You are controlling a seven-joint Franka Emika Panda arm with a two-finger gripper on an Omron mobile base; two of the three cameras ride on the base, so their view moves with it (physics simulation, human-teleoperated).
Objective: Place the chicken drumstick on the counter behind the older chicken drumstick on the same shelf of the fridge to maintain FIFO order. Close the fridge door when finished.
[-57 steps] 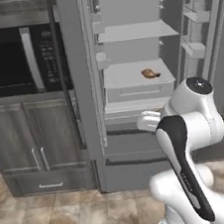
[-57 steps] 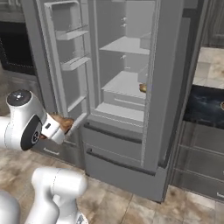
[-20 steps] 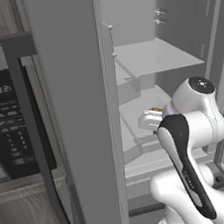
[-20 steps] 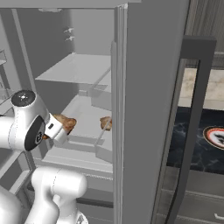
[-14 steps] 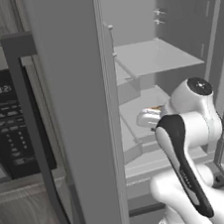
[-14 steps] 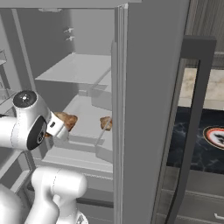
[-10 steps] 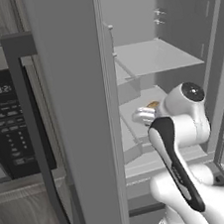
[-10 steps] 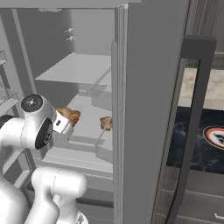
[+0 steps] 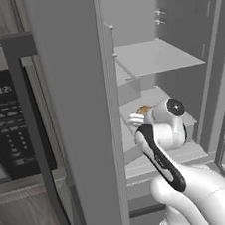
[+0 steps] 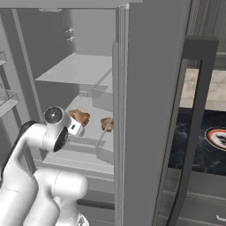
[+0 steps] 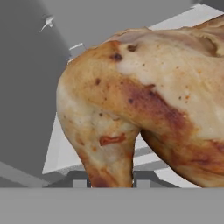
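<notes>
The gripper (image 10: 76, 125) sits left of centre in the right base view, reaching into the open fridge (image 10: 88, 70) at the level of the middle shelf (image 10: 95, 108). Its jaws are closed on the chicken drumstick (image 10: 80, 117), which shows as a golden-brown lump just above and right of the hand. In the hand view that drumstick (image 11: 148, 109) fills most of the frame, from upper right down to the bottom centre, where the dark fingertips (image 11: 80, 180) stand on either side of it.

A second drumstick (image 10: 107, 124) lies on the same shelf, a little to the right of the held one and apart from it, near the edge of the fridge door (image 10: 150, 110).

In the left base view, the held drumstick (image 9: 143, 110) peeks out just above the white wrist at frame centre. A black microwave (image 9: 8, 128) occupies the left side there. At the right edge of the right base view, the black marble counter (image 10: 198, 141) carries a round plate (image 10: 217, 138).
</notes>
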